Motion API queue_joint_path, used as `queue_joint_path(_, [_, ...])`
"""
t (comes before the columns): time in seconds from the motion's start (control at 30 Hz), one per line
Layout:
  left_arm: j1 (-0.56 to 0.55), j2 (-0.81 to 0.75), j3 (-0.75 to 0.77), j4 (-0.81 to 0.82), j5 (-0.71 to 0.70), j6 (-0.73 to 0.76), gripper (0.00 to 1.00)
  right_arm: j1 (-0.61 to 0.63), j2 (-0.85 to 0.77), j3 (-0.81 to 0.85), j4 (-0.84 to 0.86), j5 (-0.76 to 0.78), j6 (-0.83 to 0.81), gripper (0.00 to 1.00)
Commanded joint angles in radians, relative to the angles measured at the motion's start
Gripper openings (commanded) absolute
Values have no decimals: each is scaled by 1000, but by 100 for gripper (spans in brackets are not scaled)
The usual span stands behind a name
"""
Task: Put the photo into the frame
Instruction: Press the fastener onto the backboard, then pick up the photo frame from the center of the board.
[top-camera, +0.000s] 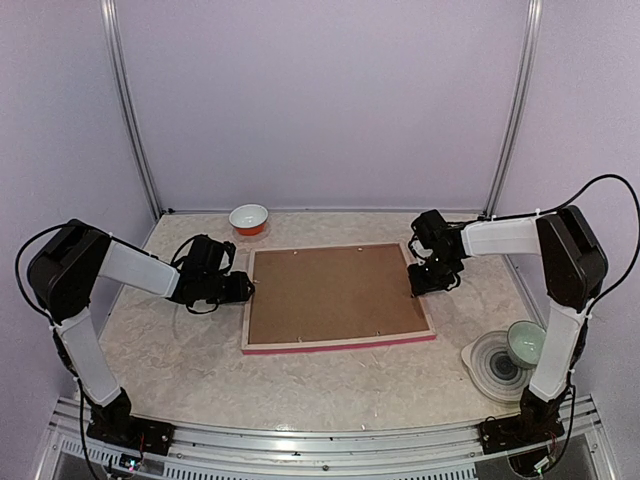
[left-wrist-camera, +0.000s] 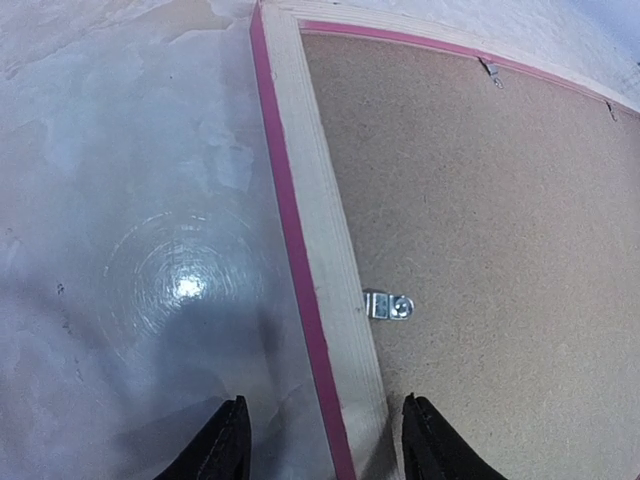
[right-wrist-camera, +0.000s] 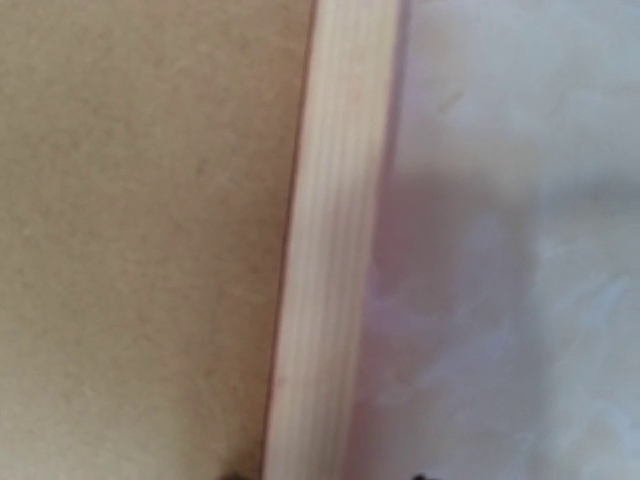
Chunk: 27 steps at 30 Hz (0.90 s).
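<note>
Frame (top-camera: 340, 343) lies face down at table centre, backing board (top-camera: 335, 292) uppermost. The left wrist and top views show a metal clip (left-wrist-camera: 388, 306) and the left gripper (left-wrist-camera: 322, 445), jaws apart astride the 9 o'clock rail. Right gripper (top-camera: 424, 282) at the 3 o'clock rail: jaws apart astride it. Speckled table (top-camera: 180, 360), lilac walls (top-camera: 320, 100).

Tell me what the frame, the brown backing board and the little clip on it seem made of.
Frame: pale bare wood, going by its grain, with a pink painted outer edge. Backing board: likely pressed fibreboard, matte and finely speckled. Clip: shiny silver, probably metal.
</note>
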Motion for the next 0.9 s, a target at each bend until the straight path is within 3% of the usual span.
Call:
queue_joint_path(0.0, [8,-21,-16,10,-36,-9,54,-14,-40,5,-71,13,9,42])
queue_joint_path(0.23, [7,-144,-71,43,-110,-11,67,-63,-145,-42,-4,-41,48,67])
queue_joint_path(0.37, [-12,-222,-94,54,-146,-10,81,-69,-200,-82,27,-50,72,79])
queue_joint_path(0.47, [-67,-272,-89,44,-174,8,98,-72,-251,-129,66,-61,94,85])
queue_joint_path(0.6, [-180,-297,-43,-7,-213,75,99,-87,-324,-204,117,-99,119,91])
queue_joint_path(0.87, [-390,-271,89,-78,-54,385,99,-129,-457,-355,205,-224,158,95])
